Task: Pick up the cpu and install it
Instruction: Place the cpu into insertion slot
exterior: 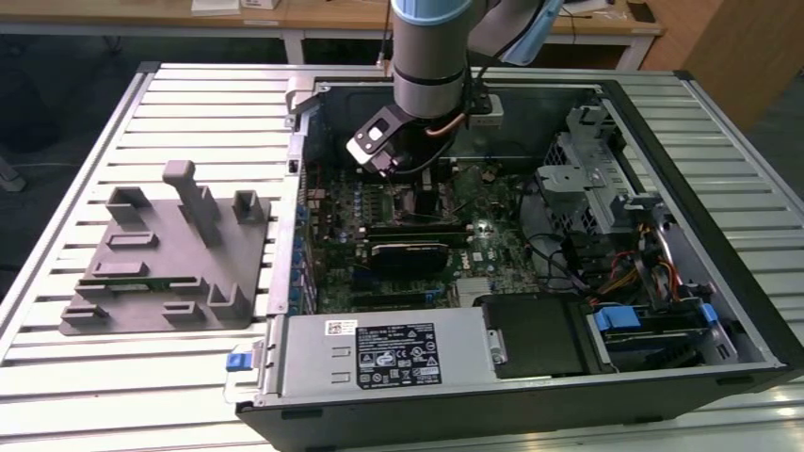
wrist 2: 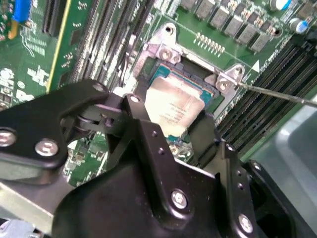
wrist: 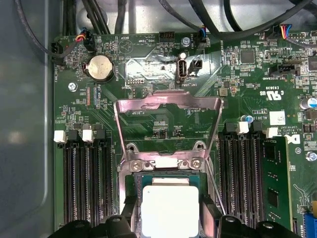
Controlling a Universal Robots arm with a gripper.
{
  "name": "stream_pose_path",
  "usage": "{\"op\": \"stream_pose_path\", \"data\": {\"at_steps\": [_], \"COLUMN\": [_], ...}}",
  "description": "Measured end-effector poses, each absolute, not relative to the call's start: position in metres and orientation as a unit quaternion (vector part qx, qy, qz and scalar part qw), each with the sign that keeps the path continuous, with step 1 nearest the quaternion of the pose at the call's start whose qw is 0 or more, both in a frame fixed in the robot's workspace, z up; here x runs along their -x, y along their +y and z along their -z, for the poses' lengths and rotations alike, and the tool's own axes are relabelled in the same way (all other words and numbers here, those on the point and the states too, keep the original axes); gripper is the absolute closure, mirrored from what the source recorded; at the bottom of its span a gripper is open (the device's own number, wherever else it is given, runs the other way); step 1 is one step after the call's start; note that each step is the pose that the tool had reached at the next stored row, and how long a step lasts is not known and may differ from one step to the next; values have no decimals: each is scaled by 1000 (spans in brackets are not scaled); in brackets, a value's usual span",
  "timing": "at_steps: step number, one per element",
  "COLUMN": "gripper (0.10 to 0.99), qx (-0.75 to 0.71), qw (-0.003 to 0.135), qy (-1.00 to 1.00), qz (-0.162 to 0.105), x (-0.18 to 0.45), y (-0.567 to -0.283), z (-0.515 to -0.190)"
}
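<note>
One tool [exterior: 412,177] is reaching into the computer case [exterior: 741,320] near its twelve o'clock wall in the exterior view. In the second wrist view it is clenching the cpu [wrist 2: 174,106] by opposite edges, right at the socket [wrist 2: 195,67], so any tilt is likely risking bent contacts. In the first wrist view the raised load plate [wrist: 168,99] is standing close to the cpu [wrist: 171,210], inviting a snag.
</note>
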State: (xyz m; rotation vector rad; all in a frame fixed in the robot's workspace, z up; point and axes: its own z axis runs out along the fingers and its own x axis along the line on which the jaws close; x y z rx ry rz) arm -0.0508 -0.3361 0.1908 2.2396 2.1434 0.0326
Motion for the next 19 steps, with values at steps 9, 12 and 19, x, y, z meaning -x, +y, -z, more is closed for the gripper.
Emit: {"op": "stream_pose_path", "data": {"at_steps": [9, 12, 19], "gripper": [471, 471, 549], "qx": [-722, -722, -722], "qw": [21, 21, 20], "qy": [691, 691, 691], "qz": [-10, -11, -11], "x": [51, 51, 51], "y": [-336, -336, -336], "z": [-193, -193, -193]}}
